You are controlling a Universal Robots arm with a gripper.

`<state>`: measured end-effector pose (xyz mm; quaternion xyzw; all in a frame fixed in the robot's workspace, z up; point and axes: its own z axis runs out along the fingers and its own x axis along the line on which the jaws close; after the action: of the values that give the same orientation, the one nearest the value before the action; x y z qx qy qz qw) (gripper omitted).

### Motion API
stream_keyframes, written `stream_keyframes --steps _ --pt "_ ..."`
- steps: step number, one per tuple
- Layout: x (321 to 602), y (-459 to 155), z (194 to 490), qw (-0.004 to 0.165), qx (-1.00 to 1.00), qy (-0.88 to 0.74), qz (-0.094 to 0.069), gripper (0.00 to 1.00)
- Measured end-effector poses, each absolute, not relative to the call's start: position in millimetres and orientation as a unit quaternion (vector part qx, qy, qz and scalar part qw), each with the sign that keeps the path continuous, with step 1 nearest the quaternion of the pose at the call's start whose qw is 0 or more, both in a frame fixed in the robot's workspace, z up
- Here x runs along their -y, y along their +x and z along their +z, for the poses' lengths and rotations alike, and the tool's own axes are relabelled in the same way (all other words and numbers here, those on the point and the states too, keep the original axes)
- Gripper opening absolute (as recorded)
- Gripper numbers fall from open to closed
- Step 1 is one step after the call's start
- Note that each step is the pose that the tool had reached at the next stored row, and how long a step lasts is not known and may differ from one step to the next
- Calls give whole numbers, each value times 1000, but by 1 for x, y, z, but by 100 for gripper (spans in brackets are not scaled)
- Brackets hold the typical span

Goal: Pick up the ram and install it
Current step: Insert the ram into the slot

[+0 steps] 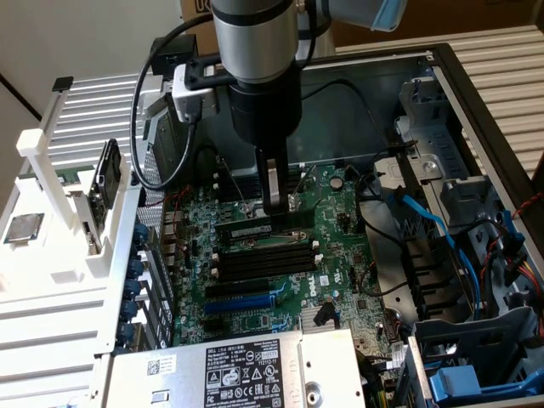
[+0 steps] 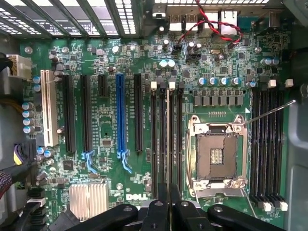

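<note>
Cool white light comes from above and from the exterior view's left, where the white bracket [image 1: 51, 204] and ribbed panel [image 1: 51, 314] beside the case bleach almost blank. Inside the case [image 1: 442, 76] it is dimmer. The drive bays [image 1: 476, 280] along its edge at the exterior view's right sit in deep shadow, and the arm [image 1: 255, 51] shades the motherboard [image 1: 331, 221] around the gripper [image 1: 274, 208], leaving the ram [image 1: 253, 230] dull. In the wrist view the motherboard [image 2: 106, 144] is evenly lit, the socket frame [image 2: 192, 159] glints, and the vent slots [image 2: 72, 14] past its port edge glare white.
</note>
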<state>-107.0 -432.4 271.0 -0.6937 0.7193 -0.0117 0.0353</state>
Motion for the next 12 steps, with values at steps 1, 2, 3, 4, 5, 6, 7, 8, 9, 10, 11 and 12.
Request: stream_keyframes --steps 1,2,3,4,5,6,7,8,9,10,11,12 --pt "433 -107 271 35 -719 -694 -12 12" --pt "434 -107 270 35 -719 -694 -12 12" --pt "434 -107 269 35 -719 -694 -12 12" --pt "434 -107 268 35 -719 -694 -12 12" --pt "434 -107 267 35 -719 -694 -12 12" --pt "435 -107 266 35 -719 -694 -12 12" --pt "435 -107 265 35 -719 -694 -12 12" --pt "435 -107 264 35 -719 -694 -12 12" --pt "435 -107 263 35 -719 -694 -12 12" --pt "435 -107 262 35 -719 -694 -12 12" --pt "435 -107 260 35 -719 -694 -12 12" --pt "435 -107 259 35 -719 -694 -12 12"
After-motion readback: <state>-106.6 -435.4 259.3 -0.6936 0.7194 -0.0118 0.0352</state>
